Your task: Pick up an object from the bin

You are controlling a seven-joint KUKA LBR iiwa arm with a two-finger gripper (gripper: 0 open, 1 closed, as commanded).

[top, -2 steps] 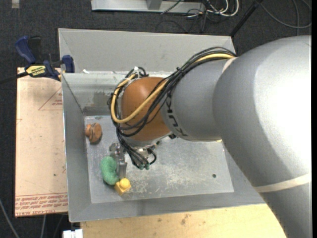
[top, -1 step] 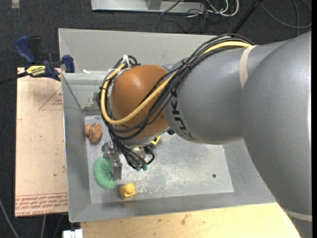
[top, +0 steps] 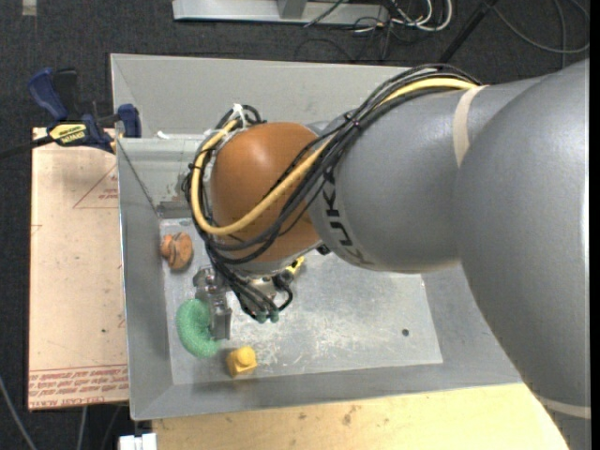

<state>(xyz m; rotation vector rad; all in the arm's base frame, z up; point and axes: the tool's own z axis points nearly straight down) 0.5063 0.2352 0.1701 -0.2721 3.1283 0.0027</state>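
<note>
Because the gripper (top: 217, 312) hangs low in the near-left corner of the bin (top: 375, 331), the closest thing to it is a green curved piece (top: 192, 331). This lies just to its left, touching or almost touching its grey tip. The piece runs far-to-near and hooks rightward at its near end. Whether the gripper is spread or pressed together cannot be told. A small yellow block (top: 241, 360) sits just nearer and to the right, and a brown lump (top: 175, 248) lies farther off by the left wall. A grasp on the green piece would probably need a slight leftward shift.
</note>
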